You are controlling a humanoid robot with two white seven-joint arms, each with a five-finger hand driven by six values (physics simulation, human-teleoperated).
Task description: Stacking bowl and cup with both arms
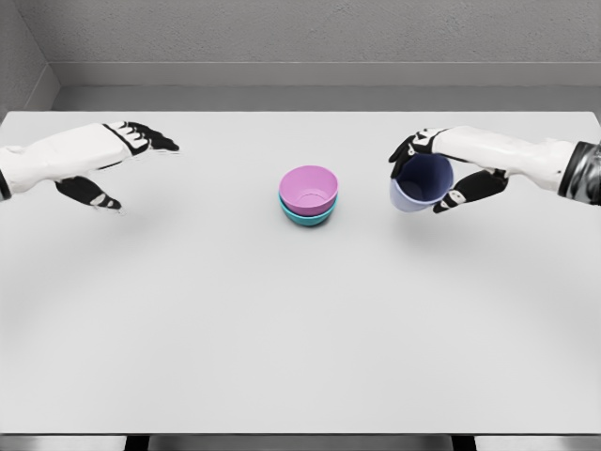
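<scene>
Pink bowl nested upright in teal bowl, mid-desk | lavender cup gripped in right hand, lifted, tipped, mouth facing up toward the camera | left hand spread, holding nothing, well apart from bowls

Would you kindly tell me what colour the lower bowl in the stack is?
Teal; the lower bowl shows beneath the pink bowl in the head view.
</scene>
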